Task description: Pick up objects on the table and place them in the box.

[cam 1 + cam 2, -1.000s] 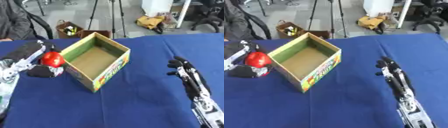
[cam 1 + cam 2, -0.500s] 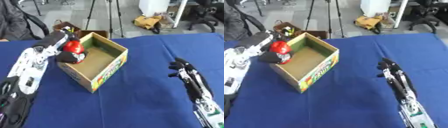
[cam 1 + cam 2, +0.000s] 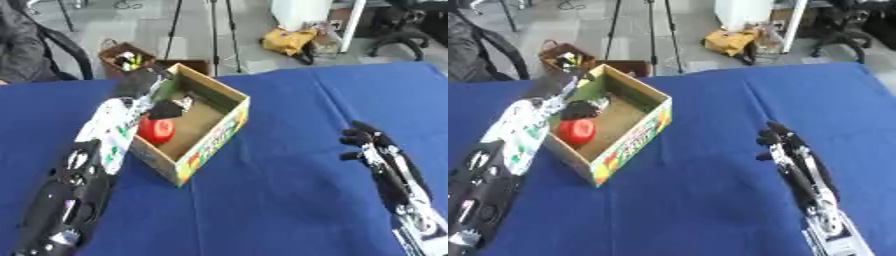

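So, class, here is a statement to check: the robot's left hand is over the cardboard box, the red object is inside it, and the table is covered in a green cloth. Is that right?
Not quite. The cloth is blue, not green, as the left eye view shows. The rest holds: the left hand is over the cardboard box, and the red object is inside it.

The box (image 3: 197,131) stands on the worktop (image 3: 262,200), left of centre and toward the far side, turned askew. Inside it, near its left wall, lies a round object (image 3: 157,129). The left hand (image 3: 162,109) reaches over the left wall into the box, just above that object. The right hand (image 3: 367,145) hovers well apart on the right, about midway between the near and far edges.
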Action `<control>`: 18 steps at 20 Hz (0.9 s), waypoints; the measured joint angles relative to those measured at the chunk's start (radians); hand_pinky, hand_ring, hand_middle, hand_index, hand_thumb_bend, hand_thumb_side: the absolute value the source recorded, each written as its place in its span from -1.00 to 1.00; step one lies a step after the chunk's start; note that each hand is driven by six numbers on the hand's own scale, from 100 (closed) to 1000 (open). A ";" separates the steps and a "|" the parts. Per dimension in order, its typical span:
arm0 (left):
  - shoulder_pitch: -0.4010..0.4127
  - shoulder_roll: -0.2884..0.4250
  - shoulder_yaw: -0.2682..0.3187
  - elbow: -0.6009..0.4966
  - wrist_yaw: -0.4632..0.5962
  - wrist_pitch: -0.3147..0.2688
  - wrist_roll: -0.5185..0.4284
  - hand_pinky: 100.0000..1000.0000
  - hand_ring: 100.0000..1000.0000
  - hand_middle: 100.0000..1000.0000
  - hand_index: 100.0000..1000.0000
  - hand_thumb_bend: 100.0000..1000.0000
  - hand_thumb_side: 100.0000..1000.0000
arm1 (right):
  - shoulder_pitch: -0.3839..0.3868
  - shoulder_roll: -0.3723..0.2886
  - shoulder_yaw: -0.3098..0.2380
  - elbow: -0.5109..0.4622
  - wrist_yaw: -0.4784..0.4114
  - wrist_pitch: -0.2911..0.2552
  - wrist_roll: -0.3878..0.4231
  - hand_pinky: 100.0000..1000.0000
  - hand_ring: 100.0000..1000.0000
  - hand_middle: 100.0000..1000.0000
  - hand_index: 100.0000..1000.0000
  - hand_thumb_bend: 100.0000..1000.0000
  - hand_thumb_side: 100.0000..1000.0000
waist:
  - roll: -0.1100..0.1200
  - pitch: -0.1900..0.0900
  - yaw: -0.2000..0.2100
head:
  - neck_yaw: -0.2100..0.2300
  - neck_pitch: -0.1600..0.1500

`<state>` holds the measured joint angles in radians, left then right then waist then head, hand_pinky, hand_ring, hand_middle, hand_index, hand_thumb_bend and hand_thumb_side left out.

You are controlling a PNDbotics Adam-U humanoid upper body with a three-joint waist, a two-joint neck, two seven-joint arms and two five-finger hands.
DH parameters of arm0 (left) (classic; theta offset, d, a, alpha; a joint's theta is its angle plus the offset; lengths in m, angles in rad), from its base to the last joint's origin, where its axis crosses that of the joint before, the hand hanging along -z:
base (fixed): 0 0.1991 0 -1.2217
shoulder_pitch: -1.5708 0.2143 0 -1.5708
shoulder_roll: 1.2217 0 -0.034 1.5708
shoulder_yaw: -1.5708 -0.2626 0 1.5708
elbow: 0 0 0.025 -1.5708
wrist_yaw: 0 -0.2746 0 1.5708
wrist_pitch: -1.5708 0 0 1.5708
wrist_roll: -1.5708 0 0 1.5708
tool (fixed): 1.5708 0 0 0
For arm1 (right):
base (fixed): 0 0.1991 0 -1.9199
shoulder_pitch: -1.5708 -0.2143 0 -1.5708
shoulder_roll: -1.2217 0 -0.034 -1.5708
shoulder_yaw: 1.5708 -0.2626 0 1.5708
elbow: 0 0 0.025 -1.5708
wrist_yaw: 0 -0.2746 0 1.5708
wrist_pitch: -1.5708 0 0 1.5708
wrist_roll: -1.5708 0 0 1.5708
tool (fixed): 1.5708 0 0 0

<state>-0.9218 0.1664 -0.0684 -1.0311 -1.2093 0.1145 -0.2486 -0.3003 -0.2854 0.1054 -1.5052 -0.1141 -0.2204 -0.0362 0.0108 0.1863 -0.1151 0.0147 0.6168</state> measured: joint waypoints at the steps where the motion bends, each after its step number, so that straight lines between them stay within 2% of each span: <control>1: -0.005 0.000 0.001 0.026 -0.017 -0.014 0.017 0.92 0.85 0.88 0.88 -0.58 1.00 | 0.000 0.000 0.000 0.000 0.000 0.000 0.000 0.15 0.51 0.43 0.77 -1.00 0.29 | 0.000 0.000 0.001 | 0.000 -0.001; 3: -0.009 -0.001 0.010 0.062 -0.039 -0.044 0.049 0.92 0.85 0.88 0.88 -0.58 1.00 | 0.000 0.000 0.000 0.000 0.000 0.000 0.000 0.15 0.51 0.43 0.77 -1.00 0.29 | -0.001 -0.001 0.007 | 0.000 -0.002; 4: -0.009 -0.001 0.017 0.071 -0.042 -0.058 0.065 0.80 0.75 0.81 0.85 -0.67 1.00 | 0.000 0.000 0.000 0.000 0.000 0.000 0.000 0.15 0.51 0.43 0.77 -1.00 0.29 | -0.002 -0.001 0.010 | 0.000 -0.002; 7: -0.004 -0.009 0.044 0.051 -0.029 -0.103 0.117 0.52 0.50 0.60 0.78 -0.69 1.00 | 0.001 0.001 -0.001 0.000 0.000 0.000 -0.001 0.15 0.51 0.43 0.76 -1.00 0.29 | -0.007 -0.004 0.030 | -0.008 -0.002; 9: 0.016 -0.009 0.062 0.011 -0.004 -0.137 0.152 0.36 0.38 0.49 0.74 -0.78 1.00 | 0.002 0.003 -0.002 0.000 0.000 -0.001 -0.002 0.15 0.50 0.43 0.76 -1.00 0.29 | -0.008 -0.007 0.041 | -0.014 -0.002; 13: 0.090 -0.009 0.076 -0.090 0.058 -0.203 0.220 0.21 0.24 0.38 0.70 -0.93 1.00 | 0.005 0.008 -0.007 0.000 0.000 -0.002 -0.007 0.15 0.50 0.43 0.76 -1.00 0.29 | -0.007 -0.008 0.063 | -0.026 -0.002; 18: 0.220 -0.003 0.059 -0.224 0.140 -0.261 0.303 0.05 0.11 0.27 0.69 -0.86 1.00 | 0.005 0.008 -0.013 0.000 0.000 -0.004 -0.014 0.15 0.50 0.42 0.77 -1.00 0.29 | -0.002 -0.006 0.081 | -0.036 -0.002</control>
<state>-0.7019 0.1632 -0.0091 -1.2554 -1.0692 -0.1462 0.0540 -0.2951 -0.2771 0.0921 -1.5052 -0.1142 -0.2243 -0.0498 0.0087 0.1799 -0.0344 -0.0208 0.6148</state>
